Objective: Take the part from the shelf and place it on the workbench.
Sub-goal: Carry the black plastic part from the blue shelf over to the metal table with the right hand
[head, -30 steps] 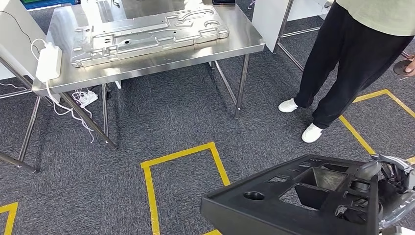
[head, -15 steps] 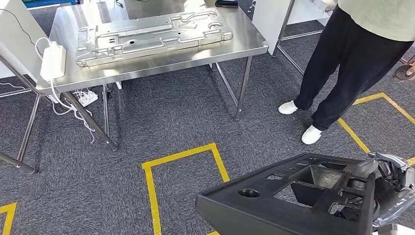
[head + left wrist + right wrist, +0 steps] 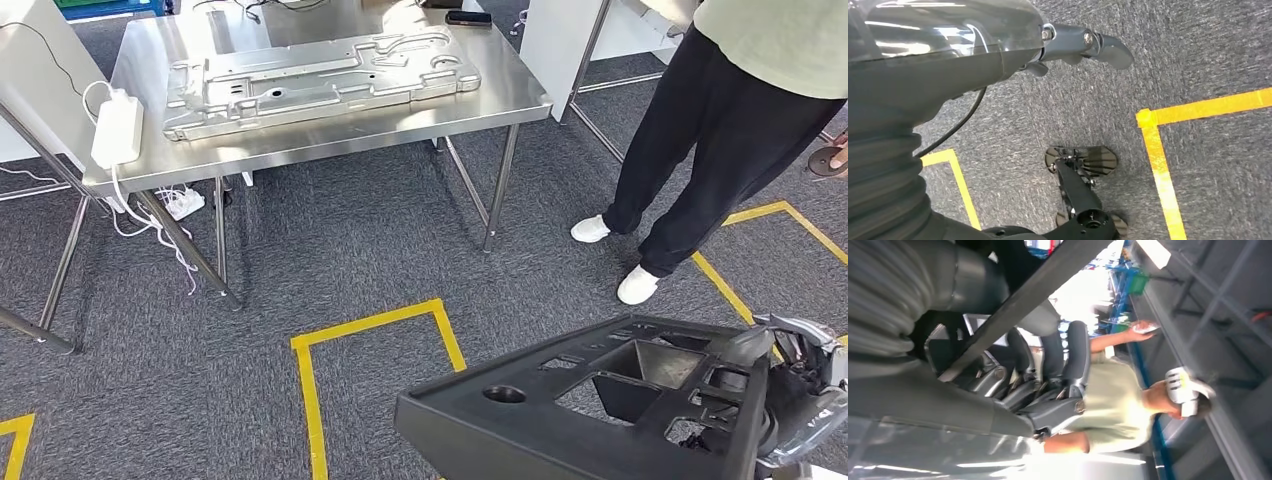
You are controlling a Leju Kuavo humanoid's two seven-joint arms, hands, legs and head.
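The right hand (image 3: 790, 390) grips one end of the black moulded part (image 3: 590, 410), which juts out level over the carpet, well apart from the steel tabletop (image 3: 330, 125). Held at one edge, it may sag or slip, or clip the nearby person (image 3: 730, 130). The left hand (image 3: 1068, 42) hangs loosely open, holding nothing.

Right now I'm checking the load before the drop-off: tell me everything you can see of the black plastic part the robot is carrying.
The black moulded plastic part is a broad flat panel with a round hole near its front end, several angular cutouts and a deep funnel-like recess. It looks matte and rigid, held roughly level above the grey carpet, low in the head view. The right hand grips its right edge, fingers hooked through openings. Nothing else touches it.
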